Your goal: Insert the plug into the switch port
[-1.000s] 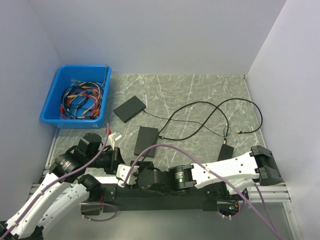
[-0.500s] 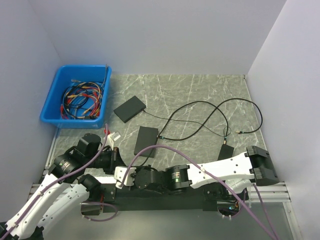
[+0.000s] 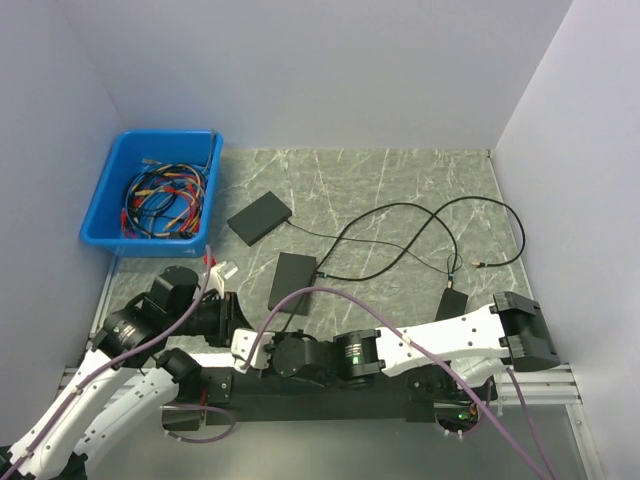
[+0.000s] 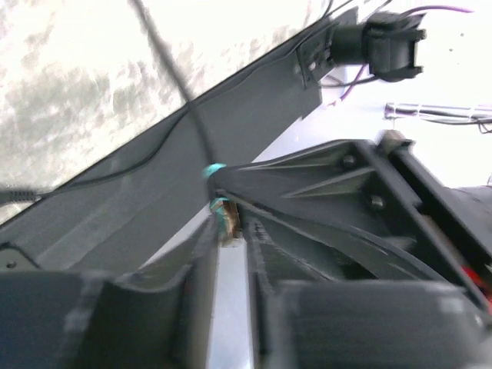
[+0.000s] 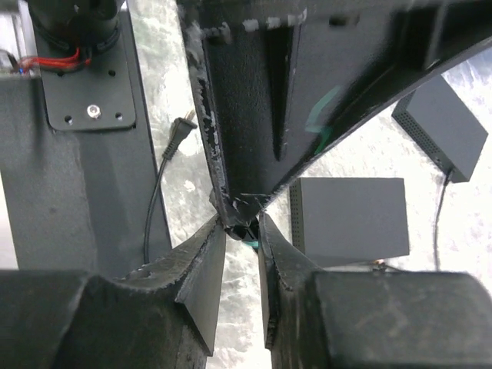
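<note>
The plug (image 4: 224,217), small with a gold tip and a teal band, sits between the two grippers at the near edge. The left gripper (image 4: 231,231) has a narrow slit between its fingers, wider than the plug at their tips. The right gripper (image 5: 242,227) has its fingertips pressed in on the plug (image 5: 250,233) from both sides, just under the left fingers. Seen from above, the left gripper (image 3: 232,318) and right gripper (image 3: 243,348) meet tip to tip. The switch (image 3: 292,281), a flat black box, lies just beyond them, a little left of the centre.
A second black box (image 3: 258,217) lies farther back. Thin black cables (image 3: 400,250) loop across the marble mat. A small black adapter (image 3: 452,302) rests at the right. A blue bin (image 3: 165,135) of coloured cables stands at the far left. Another loose plug end (image 5: 182,132) lies near the rail.
The right gripper closed in on the plug. The left jaws have parted slightly.
</note>
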`<action>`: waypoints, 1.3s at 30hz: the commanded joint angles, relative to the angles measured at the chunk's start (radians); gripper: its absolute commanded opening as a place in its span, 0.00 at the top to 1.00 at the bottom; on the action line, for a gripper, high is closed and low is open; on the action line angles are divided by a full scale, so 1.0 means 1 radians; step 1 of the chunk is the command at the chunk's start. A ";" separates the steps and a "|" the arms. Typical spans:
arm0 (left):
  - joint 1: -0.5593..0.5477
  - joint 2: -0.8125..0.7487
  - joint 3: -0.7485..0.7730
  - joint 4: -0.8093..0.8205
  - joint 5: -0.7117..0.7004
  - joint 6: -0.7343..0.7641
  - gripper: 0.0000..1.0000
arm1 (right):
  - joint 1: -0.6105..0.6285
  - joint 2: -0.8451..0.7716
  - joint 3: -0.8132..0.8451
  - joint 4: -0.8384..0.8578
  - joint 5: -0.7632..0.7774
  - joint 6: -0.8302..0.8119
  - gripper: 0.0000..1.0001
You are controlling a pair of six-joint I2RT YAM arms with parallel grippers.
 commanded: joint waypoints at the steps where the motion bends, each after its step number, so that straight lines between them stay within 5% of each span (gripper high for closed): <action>1: -0.005 -0.016 0.083 0.049 -0.015 -0.010 0.72 | -0.020 -0.057 -0.033 0.114 0.003 0.072 1.00; 7: -0.005 0.007 0.130 0.063 -0.176 -0.036 0.50 | -0.058 -0.094 -0.098 0.131 -0.020 0.143 1.00; 11: -0.005 0.013 0.126 0.136 -0.224 -0.056 0.51 | -0.090 -0.122 -0.138 0.155 -0.014 0.194 1.00; 13: -0.005 0.008 0.107 0.197 -0.233 -0.062 0.61 | -0.121 -0.132 -0.162 0.164 -0.005 0.229 1.00; 18: -0.007 -0.003 0.047 0.328 -0.290 -0.080 0.70 | -0.175 -0.209 -0.222 0.198 -0.014 0.309 1.00; 23: -0.007 0.008 -0.025 0.483 -0.293 -0.086 0.68 | -0.239 -0.279 -0.274 0.247 -0.025 0.356 1.00; 30: -0.031 0.201 -0.017 0.668 -0.426 -0.002 0.52 | -0.360 -0.275 -0.268 0.298 -0.082 0.381 1.00; 39: -0.042 0.355 0.023 0.805 -0.463 0.068 0.51 | -0.423 -0.192 -0.196 0.309 -0.140 0.346 1.00</action>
